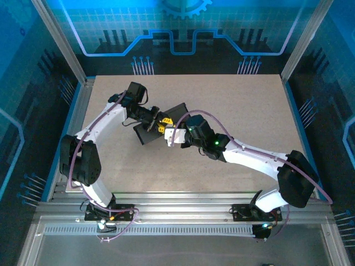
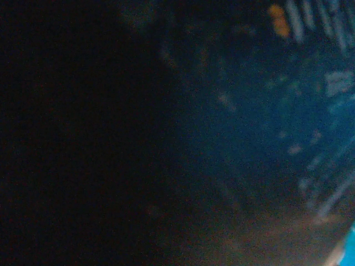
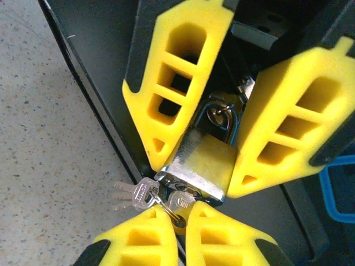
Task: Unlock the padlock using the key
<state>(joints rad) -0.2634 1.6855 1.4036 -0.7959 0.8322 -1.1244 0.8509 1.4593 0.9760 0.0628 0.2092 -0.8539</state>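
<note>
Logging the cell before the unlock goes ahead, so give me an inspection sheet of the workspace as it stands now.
Surface: speckled beige table.
Job's things: padlock on the dark box; key at its underside, spare keys on the ring.
Clutter: nothing seen.
Grippers: left gripper clamps the padlock's sides; right gripper shut on the key.
Cables: purple cables along both arms.
Surroundings: metal frame, blue-lit panels.

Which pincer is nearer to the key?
Right. The right pincer is shut on the key at the base of the padlock. The left pincer clamps the padlock by its sides, further from the key.
</note>
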